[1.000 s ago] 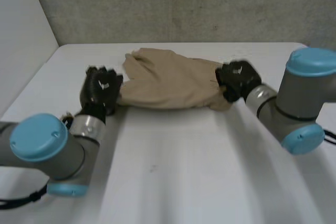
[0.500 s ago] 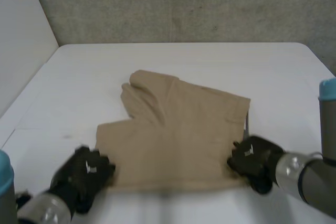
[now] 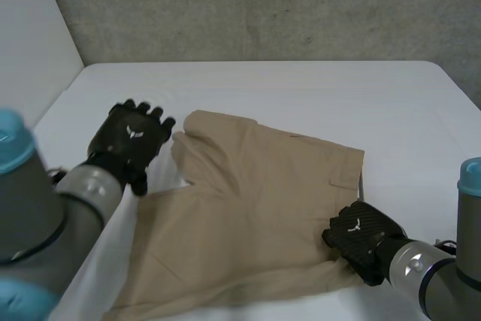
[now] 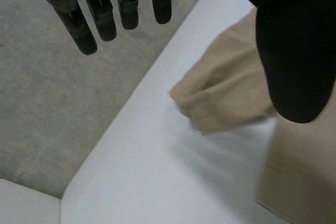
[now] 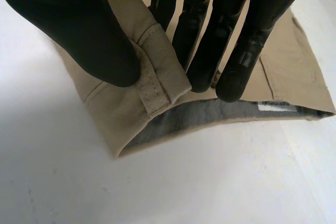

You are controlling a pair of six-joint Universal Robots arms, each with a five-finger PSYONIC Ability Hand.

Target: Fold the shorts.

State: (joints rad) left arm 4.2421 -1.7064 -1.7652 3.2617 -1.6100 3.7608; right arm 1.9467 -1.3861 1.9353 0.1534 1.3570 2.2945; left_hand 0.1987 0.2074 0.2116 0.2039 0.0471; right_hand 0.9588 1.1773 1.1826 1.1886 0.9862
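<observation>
The tan shorts lie spread on the white table, one leg end bunched at the far left. My left hand hovers off the cloth beside that bunched leg, its fingers straight and holding nothing; the leg end lies below its thumb. My right hand is at the shorts' near right corner. There its thumb and fingers pinch the waistband by a belt loop, lifting the edge so the grey lining shows.
A grey concrete wall runs behind the table and a white wall stands at the left. The table's left edge is close to my left hand, with the white wall past it. Bare table lies beyond the shorts.
Both hands dragged the shorts toward the near edge, spreading them flat. The left hand then let go, opened and rose to the far left. The right hand keeps its pinch.
</observation>
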